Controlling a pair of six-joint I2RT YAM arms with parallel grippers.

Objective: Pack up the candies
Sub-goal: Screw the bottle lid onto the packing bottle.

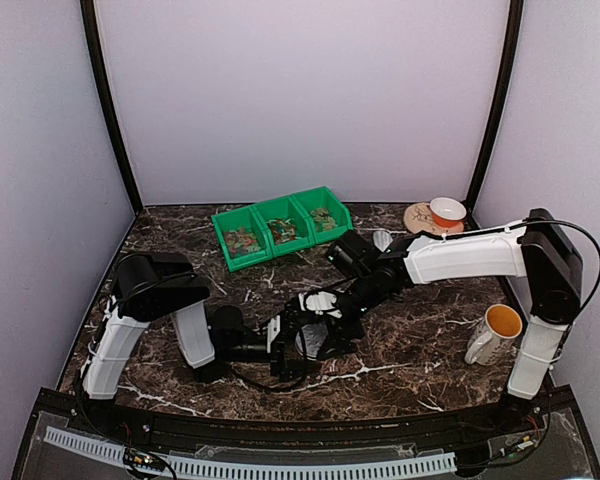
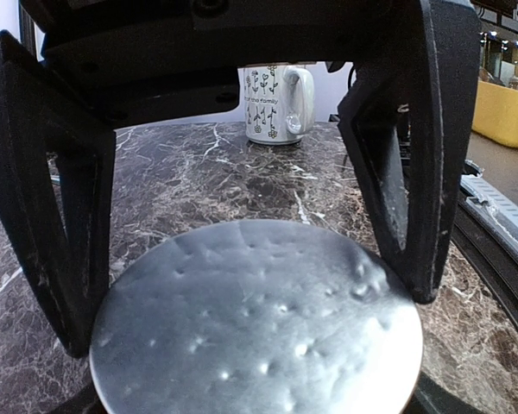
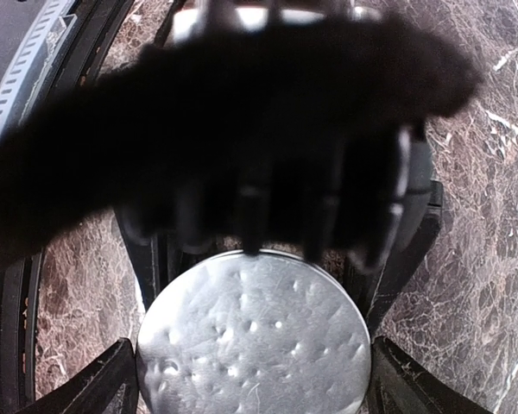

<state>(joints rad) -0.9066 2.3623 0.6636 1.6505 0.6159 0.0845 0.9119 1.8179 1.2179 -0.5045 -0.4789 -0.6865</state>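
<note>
1. Candies lie well apart from the jar that the left end effector clasps.
2. Right end effector straddles its lid, fingers wide; grip unclear.
3. Beyond, bins on the worktop hold the candies.

Dark marbled bench under everything. Three joined green plastic bins sit toward the back. Far right: orange-and-white bowl resting on a round patterned plate. White flower-printed mug stands upright. Dimpled round grey metal lid fills both wrist views
</note>
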